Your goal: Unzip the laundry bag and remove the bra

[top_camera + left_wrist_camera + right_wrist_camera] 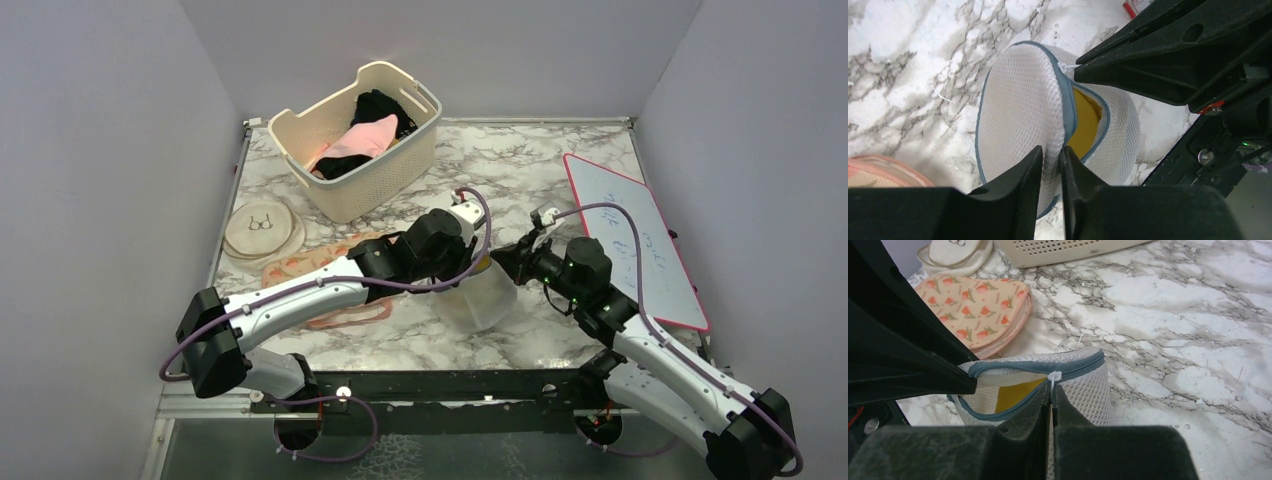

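The white mesh laundry bag (478, 298) with a blue-grey zip rim stands on its edge at the table's front centre. My left gripper (1051, 156) is shut on a fold of its mesh (1023, 107) by the rim. My right gripper (1052, 392) is shut on the white zip pull (1053, 376). The zip is partly open, and a yellow piece of the bra (1010, 395) shows in the gap, also in the left wrist view (1085, 122). In the top view both grippers meet at the bag's upper edge, and the left arm hides part of the bag.
A cream basket (322, 185) with pink and black clothes stands at the back. A flat peach patterned pouch (975, 310) lies left of the bag. A cream disc with a bra drawing (262, 228) lies at the far left. A whiteboard (630, 235) lies at the right.
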You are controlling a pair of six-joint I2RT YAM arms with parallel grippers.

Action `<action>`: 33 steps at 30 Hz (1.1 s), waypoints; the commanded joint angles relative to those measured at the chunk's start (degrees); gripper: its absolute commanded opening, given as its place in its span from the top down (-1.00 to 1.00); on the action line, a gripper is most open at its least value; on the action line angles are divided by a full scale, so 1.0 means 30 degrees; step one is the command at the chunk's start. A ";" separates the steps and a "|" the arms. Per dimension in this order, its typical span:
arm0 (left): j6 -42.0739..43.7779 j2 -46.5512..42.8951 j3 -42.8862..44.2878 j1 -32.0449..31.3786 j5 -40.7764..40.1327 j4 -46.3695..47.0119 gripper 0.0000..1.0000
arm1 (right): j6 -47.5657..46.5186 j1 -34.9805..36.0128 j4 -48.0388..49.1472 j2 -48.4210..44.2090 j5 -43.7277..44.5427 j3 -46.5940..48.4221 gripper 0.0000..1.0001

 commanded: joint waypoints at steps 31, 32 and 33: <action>0.1330 0.1828 0.2775 -0.0013 -0.1179 -0.1853 0.95 | 0.0025 -0.0006 -0.0054 -0.0493 -0.1826 0.0284 0.99; 0.1514 0.1689 0.2808 -0.0013 -0.1078 -0.1828 0.99 | 0.0263 0.0004 0.0088 -0.0491 -0.1585 0.0239 0.99; 0.1654 0.1558 0.2809 -0.0013 -0.0977 -0.1807 1.00 | 0.0457 -0.0010 0.0171 -0.0447 -0.1335 0.0208 0.98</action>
